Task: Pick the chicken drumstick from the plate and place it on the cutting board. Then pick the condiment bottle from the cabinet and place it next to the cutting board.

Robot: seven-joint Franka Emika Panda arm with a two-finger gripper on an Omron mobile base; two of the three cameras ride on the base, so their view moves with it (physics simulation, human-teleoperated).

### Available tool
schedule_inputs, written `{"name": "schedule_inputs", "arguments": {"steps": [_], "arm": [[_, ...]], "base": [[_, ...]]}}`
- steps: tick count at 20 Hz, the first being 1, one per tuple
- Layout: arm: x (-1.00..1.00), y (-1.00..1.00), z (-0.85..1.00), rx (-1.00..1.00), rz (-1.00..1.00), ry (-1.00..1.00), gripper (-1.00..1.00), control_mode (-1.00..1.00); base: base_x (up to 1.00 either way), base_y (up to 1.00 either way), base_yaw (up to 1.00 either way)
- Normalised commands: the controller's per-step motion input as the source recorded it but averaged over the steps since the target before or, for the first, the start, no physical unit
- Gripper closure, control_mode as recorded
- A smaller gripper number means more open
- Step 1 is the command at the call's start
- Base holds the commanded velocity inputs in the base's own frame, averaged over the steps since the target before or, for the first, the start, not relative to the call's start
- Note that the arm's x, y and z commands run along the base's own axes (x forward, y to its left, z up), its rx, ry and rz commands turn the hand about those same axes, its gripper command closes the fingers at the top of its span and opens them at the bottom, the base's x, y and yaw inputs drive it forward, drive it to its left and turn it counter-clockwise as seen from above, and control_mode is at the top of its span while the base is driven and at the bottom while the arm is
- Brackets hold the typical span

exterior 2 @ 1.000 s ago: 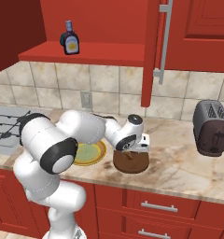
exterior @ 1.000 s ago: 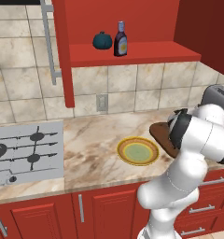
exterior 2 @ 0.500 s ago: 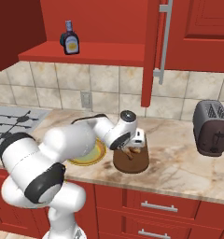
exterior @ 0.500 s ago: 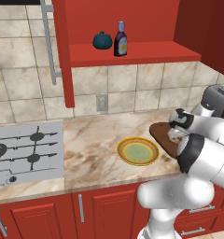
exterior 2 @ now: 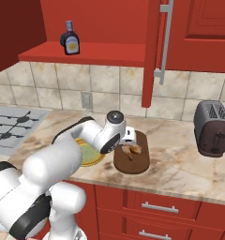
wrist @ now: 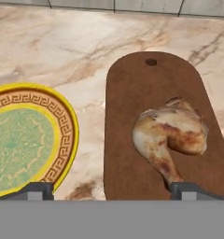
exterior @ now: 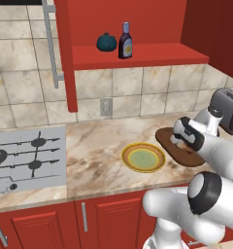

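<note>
One chicken drumstick lies flat on the cutting board, on the half away from the board's hanging hole. In the hand view its long axis runs from the thick meaty end at upper right to the bone end at lower centre, so the bone end points toward the tool; the bone tip sits close to one fingertip and its very end is hard to make out. The board's long axis runs roughly toward the tiled wall, hole end nearest the wall. One plate rests on the counter just beside the board, apart from it; its far side is cut off by the hand view's edge.

The tool is released, jaws spread wide, holding nothing, above the board's near end. In the left base view the tool is largely masked by the hand, which also covers the drumstick there.

One condiment bottle stands upright on the open shelf of the cabinet, next to one teal round object. One toaster stands on the counter, well apart from the board.
</note>
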Motion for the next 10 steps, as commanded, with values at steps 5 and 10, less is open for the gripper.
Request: {"name": "schedule_inputs", "arguments": {"steps": [5,10], "arm": [[-0.17,0.12,0.42,0.0,0.0,-0.03,-1.0,-1.0],[-0.1,0.08,0.35,0.0,0.0,-0.02,-1.0,-1.0]], "base": [[0.0,0.0,0.0],[0.0,0.0,0.0]]}}
